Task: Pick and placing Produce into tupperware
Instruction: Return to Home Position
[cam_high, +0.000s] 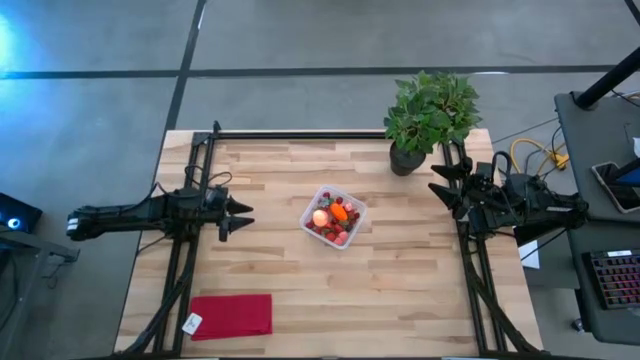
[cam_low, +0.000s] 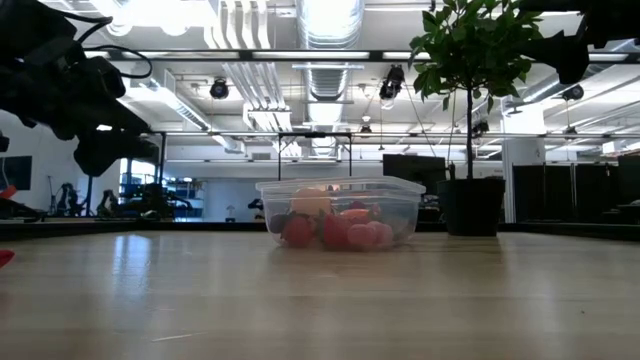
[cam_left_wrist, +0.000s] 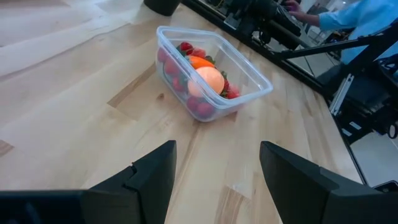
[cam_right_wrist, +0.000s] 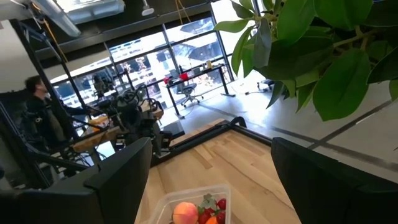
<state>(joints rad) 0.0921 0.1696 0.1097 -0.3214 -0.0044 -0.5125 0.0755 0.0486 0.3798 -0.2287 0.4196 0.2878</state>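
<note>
The clear square tupperware (cam_high: 334, 216) stands on its base near the table's middle, also in the low view (cam_low: 340, 212) and left wrist view (cam_left_wrist: 208, 70). Inside lie the pale orange round fruit (cam_left_wrist: 209, 81), the orange carrot-shaped piece (cam_high: 340, 212) and dark-red berries (cam_low: 330, 232). My left gripper (cam_high: 242, 216) hovers open to the container's left, fingers pointing at it. My right gripper (cam_high: 440, 188) hangs open to its right, near the potted plant, with the container (cam_right_wrist: 193, 208) below it.
A leafy potted plant (cam_high: 430, 120) stands at the far right of the table, close to my right gripper. A flat magenta-red cloth (cam_high: 232, 316) lies at the near left corner. Bare wood (cam_high: 400, 290) spreads around the container. A person (cam_left_wrist: 348, 18) is beyond the table's right side.
</note>
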